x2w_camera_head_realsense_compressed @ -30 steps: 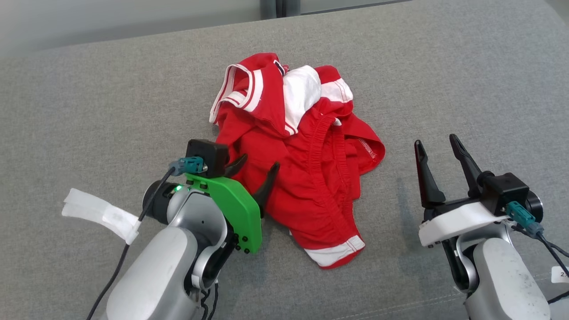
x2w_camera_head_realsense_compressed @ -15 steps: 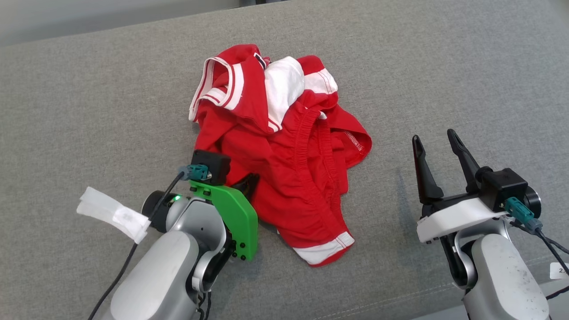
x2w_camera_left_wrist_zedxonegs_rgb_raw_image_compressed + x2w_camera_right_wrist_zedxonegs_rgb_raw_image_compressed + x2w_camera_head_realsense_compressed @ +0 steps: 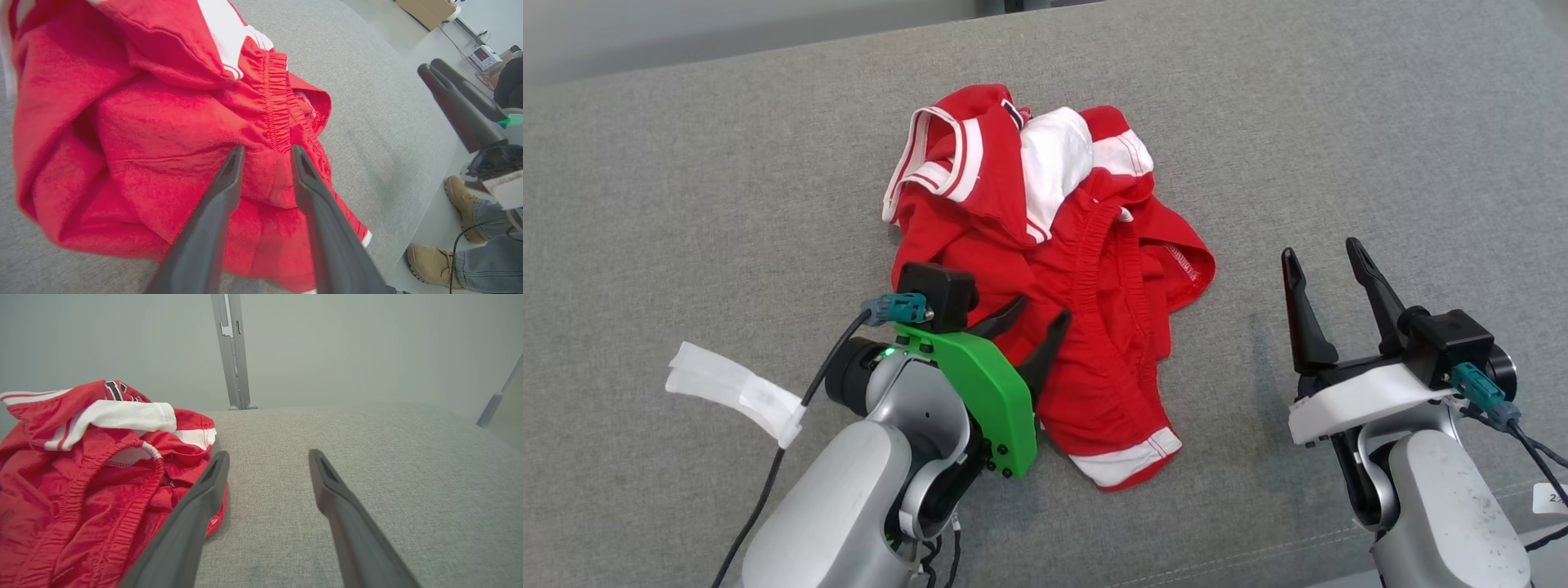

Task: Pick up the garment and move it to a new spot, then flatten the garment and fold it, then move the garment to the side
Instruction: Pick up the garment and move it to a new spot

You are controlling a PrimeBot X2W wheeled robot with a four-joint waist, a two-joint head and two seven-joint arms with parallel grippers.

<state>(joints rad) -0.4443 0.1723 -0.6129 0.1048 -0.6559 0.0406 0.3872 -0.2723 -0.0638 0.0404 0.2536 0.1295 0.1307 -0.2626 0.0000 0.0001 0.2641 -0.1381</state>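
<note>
A crumpled red garment (image 3: 1086,327) with white trim and an elastic waistband lies on the grey cushion (image 3: 686,204). My left gripper (image 3: 1039,310) stands open over the garment's lower left part. In the left wrist view my left gripper (image 3: 266,150) has its fingertips (image 3: 235,157) against the red garment (image 3: 143,134), with a small hump of fabric between them near the waistband. My right gripper (image 3: 1321,249) is open to the right of the garment, apart from it. In the right wrist view my right gripper (image 3: 268,454) has bare cushion between its fingers, and the garment (image 3: 81,490) lies to their left.
A white tape tag (image 3: 735,392) hangs on the left arm's cable. A grey post (image 3: 231,351) stands behind the cushion's far edge. Past the cushion's edge, a person's tan boots (image 3: 461,196) and a small meter (image 3: 482,57) are on the floor.
The head camera has shifted a little. My left gripper dipped low at the garment's left edge and closed, then moved right over the fabric, opening again. The right gripper stayed put.
</note>
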